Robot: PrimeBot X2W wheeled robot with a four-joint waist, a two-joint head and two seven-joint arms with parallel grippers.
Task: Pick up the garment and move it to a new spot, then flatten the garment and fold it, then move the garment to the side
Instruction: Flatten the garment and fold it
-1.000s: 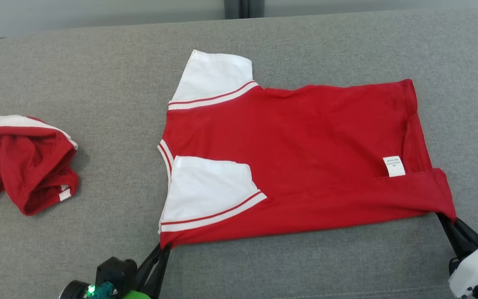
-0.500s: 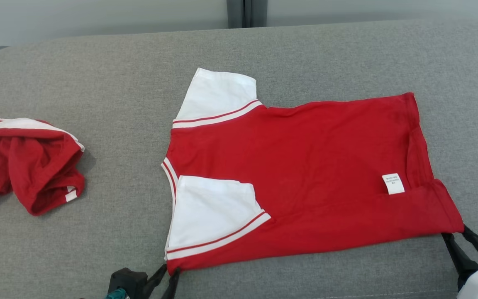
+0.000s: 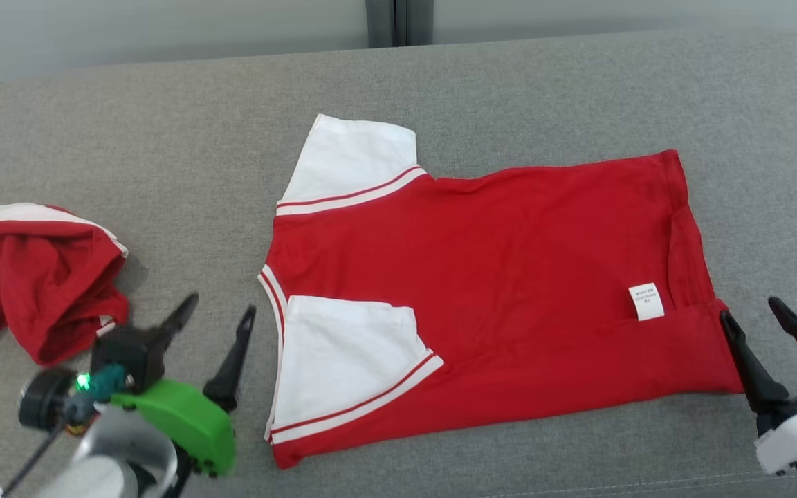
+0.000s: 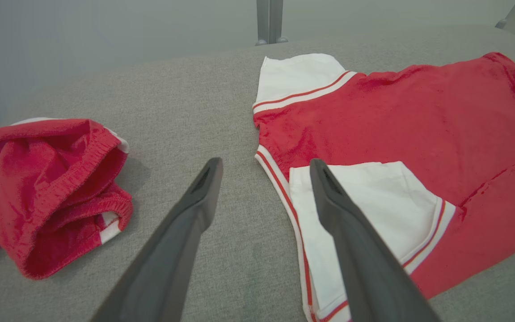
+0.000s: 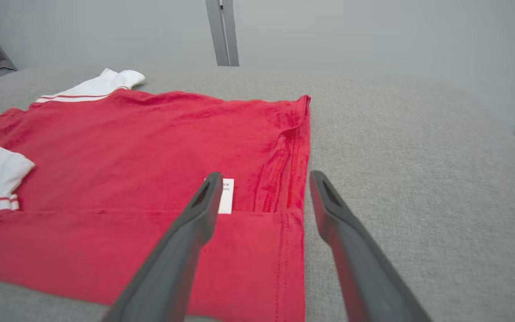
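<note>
Long axis of red T-shirt [image 3: 509, 277] sideways: collar end just beside left gripper [image 3: 220, 304], hem corner at right gripper [image 3: 750, 308]; both spread wide, empty.

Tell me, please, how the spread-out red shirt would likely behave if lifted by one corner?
The red shirt would probably droop limply: it lies thin and flat with soft creases. It looks light, since its folded-over near edge barely rises. It may drag, not slide, on the textured gray cushion.
</note>
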